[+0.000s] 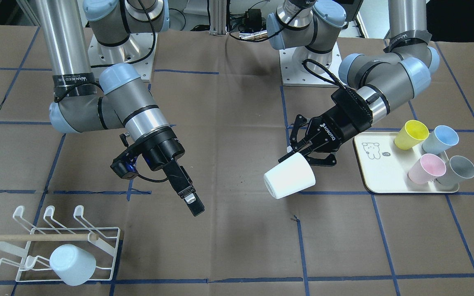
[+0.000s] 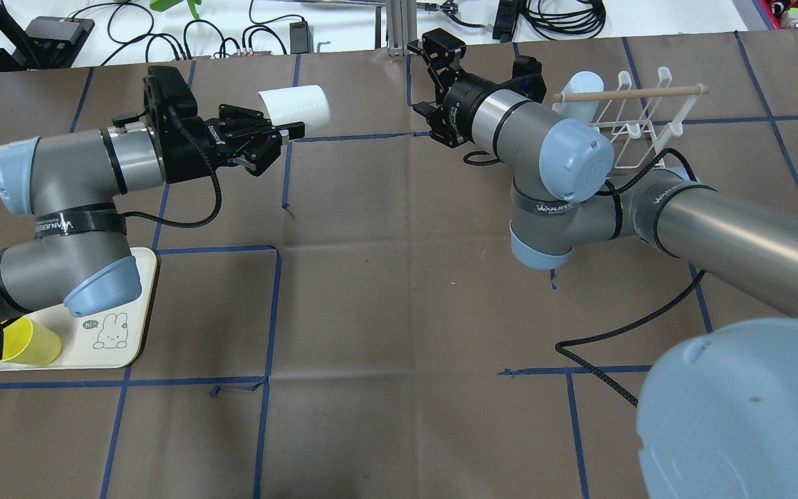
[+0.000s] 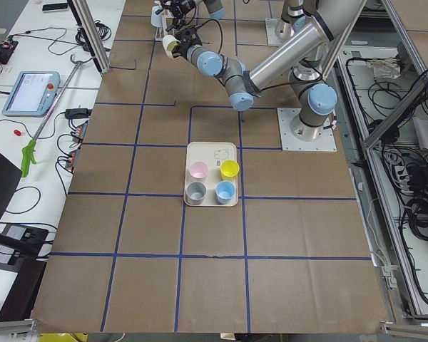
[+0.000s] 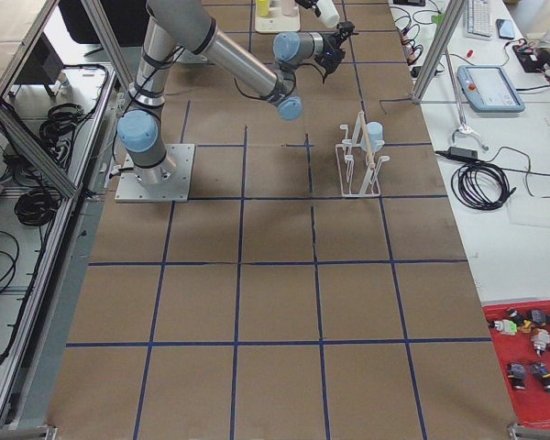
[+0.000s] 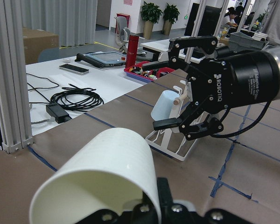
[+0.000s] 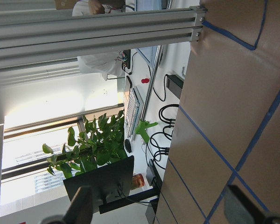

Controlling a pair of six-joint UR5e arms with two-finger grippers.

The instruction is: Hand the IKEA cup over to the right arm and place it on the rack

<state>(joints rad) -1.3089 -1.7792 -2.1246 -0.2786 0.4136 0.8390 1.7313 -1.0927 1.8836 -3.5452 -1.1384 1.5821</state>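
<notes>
My left gripper is shut on the rim of a white IKEA cup and holds it on its side above the table, base end pointing toward the right arm. The cup also shows in the overhead view and fills the bottom of the left wrist view. My right gripper is open and empty, and faces the cup across a gap. The white wire rack stands beyond the right gripper, with a pale blue cup on one prong.
A cream tray under the left arm holds yellow, blue, pink and grey cups. A wooden dowel lies across the rack. Cables and aluminium posts line the table's far edge.
</notes>
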